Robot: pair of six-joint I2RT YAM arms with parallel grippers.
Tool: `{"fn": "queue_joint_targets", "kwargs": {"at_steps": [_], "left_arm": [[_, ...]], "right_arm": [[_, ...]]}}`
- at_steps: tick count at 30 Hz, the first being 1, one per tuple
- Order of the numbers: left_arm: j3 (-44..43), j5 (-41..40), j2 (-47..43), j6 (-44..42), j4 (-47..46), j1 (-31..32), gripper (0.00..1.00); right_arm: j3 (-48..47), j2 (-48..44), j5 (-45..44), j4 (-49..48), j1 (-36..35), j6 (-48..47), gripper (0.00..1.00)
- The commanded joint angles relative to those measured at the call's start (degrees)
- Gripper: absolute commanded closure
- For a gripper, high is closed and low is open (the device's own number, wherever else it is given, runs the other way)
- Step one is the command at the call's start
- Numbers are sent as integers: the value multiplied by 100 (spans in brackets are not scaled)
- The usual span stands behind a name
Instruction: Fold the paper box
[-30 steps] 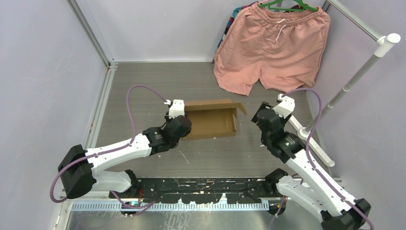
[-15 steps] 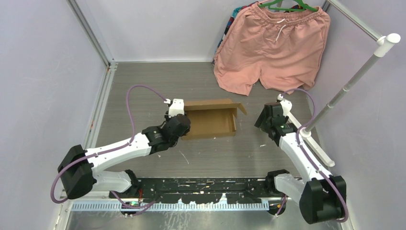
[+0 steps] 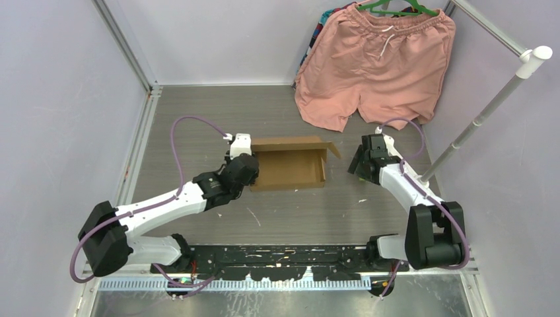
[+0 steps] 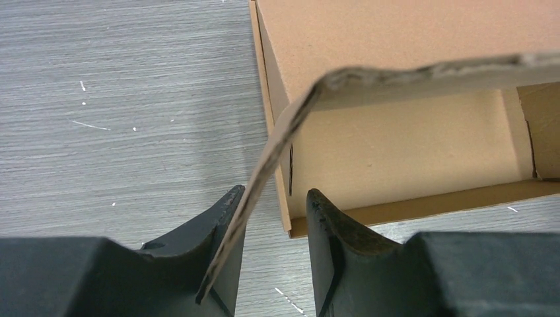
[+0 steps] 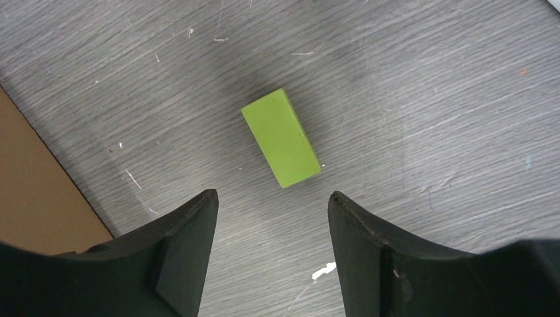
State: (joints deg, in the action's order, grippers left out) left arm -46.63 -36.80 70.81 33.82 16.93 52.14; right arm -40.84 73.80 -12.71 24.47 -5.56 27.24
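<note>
1. The paper box (image 3: pixel 290 165) lies near the middle of the tabletop (image 3: pixel 191 119), between the two arms, with its open side up.
2. It is plain brown corrugated cardboard, a shallow rectangular tray with its walls already raised. At its left end a loose flap (image 4: pixel 264 172) curves up and over, not yet tucked.
3. It probably handles as light and stiff across the panels, bending readily only along the scored creases. Hard squeezing could kink the thin edges, and the box may slide on the smooth tabletop if pushed with nothing holding it.
4. The best hold looks to be the flap's free edge, away from the crease, with the far wall steadied.
5. The left hand (image 4: pixel 274 198) is partly spread astride that flap. The card leans on the finger at the left of the wrist view and a gap shows to the other, so nothing is pinched.
6. The right hand (image 5: pixel 272 198) is spread wide and empty above a green block (image 5: pixel 280 139), just right of the box.
</note>
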Motion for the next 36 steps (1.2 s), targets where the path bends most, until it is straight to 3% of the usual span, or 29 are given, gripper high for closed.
{"fn": "queue_joint_targets", "kwargs": {"at_steps": [1,16,23,30,33,36], "left_arm": [[-129,12,-247,-79,-331,-63,60],[-149,67,-217,-112,-355,-89,60],[-186,59,-240,-142,-327,-99,60],[-214,75,-233,-144,-341,-98,60],[-223,94,-234,-139,-335,-99,60],[-208,94,-240,-122,-348,-98,60]], "right_arm": [[-270,103,-40,-309,79,-98,33],[-449,739,51,-456,359,-321,35],[-420,876,279,-543,405,-238,51],[-470,882,328,-485,411,-216,60],[-473,891,383,-480,406,-180,72],[-484,864,402,-443,407,-164,77]]}}
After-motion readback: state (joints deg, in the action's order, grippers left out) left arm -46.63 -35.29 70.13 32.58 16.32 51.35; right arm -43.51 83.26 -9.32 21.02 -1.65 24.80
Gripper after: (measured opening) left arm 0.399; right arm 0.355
